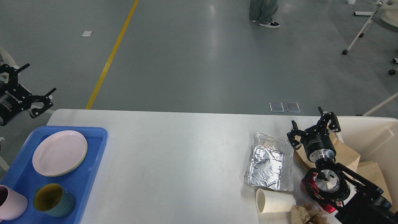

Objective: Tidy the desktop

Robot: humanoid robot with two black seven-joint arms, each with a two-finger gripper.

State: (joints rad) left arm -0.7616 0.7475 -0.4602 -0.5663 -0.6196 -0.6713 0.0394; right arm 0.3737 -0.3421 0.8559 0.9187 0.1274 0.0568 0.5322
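Right gripper (313,125) hovers at the near right, fingers spread wide and holding nothing, above brown paper (345,155) just beside the foil tray (270,161) on the white desktop (174,161), which fills the near scene. Farther left, beyond the blue tray (18,186), the left gripper (31,84) hangs wide and empty over the floor, touching nothing.

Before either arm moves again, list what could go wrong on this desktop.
1. The paper cup lies on its side near the front edge of the desktop; a nudge could roll it off.
2. The right gripper, open, hangs close to the foil tray and the brown paper; a sweep may drag both.
3. The left gripper, open, is over the floor beyond the blue tray; coming back low may clip the plates.
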